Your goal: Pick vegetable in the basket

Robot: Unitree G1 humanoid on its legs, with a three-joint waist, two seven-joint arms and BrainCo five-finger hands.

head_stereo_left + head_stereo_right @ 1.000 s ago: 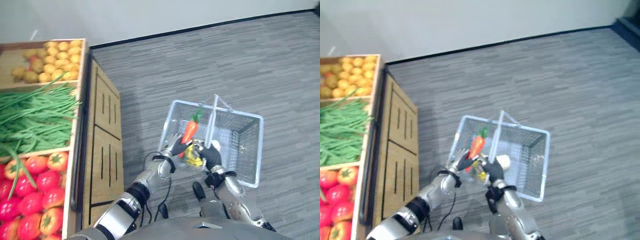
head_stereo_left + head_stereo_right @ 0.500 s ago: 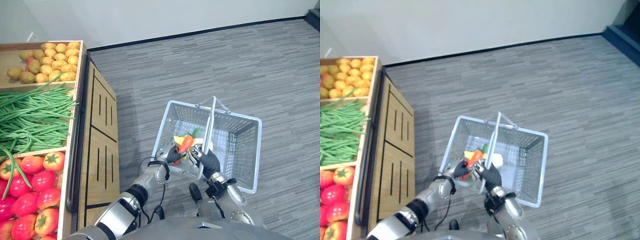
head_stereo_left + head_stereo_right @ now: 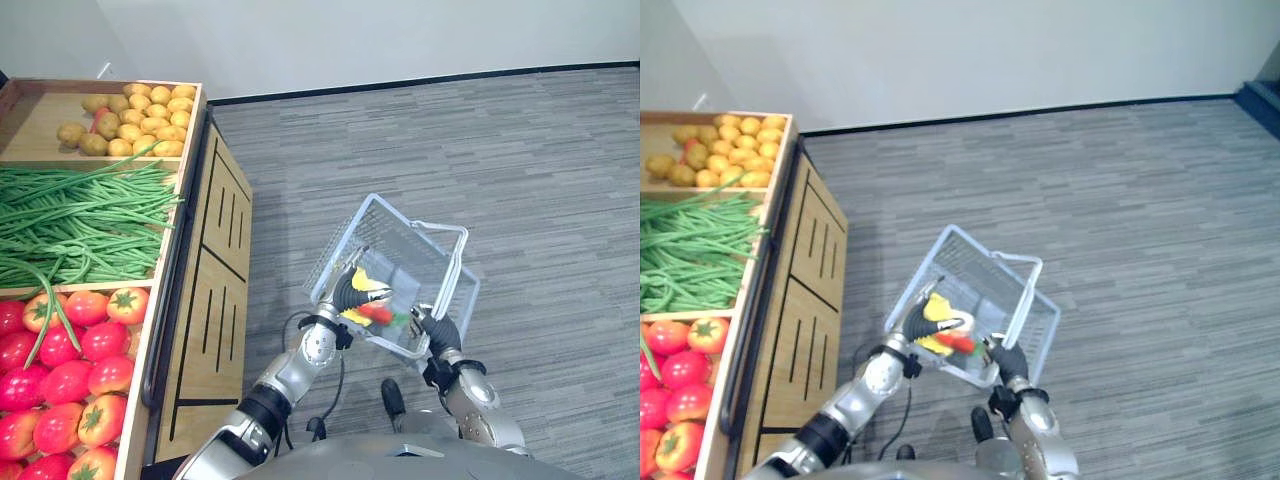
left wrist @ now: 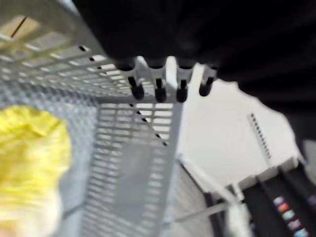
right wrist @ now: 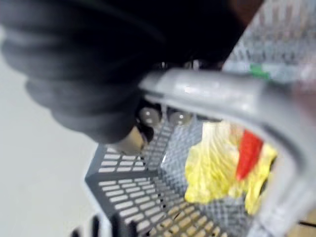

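Both at basket (image 3: 395, 235): R hand (image 3: 440, 332) clamps handle (image 3: 460, 258); L hand (image 3: 345, 290) spread open inside, over vegetables.

Orange-red carrot (image 3: 375, 313) lying low inside tilted grey mesh basket (image 3: 400, 236)

The basket (image 3: 400, 240) at centre frame is seen as pale grey perforated plastic with a faint sheen, and its handle (image 5: 222, 94) is shown smooth and slightly glossy in the right wrist view. The stand (image 3: 212, 300) at the left is faced in light, matt wood with visible grain; the tomatoes (image 3: 70, 370) at lower left are rendered smooth and glossy, while the potatoes (image 3: 130, 120) at upper left look dull and matt. The floor (image 3: 520, 150) is covered in what appears to be grey, ribbed, matt carpet.
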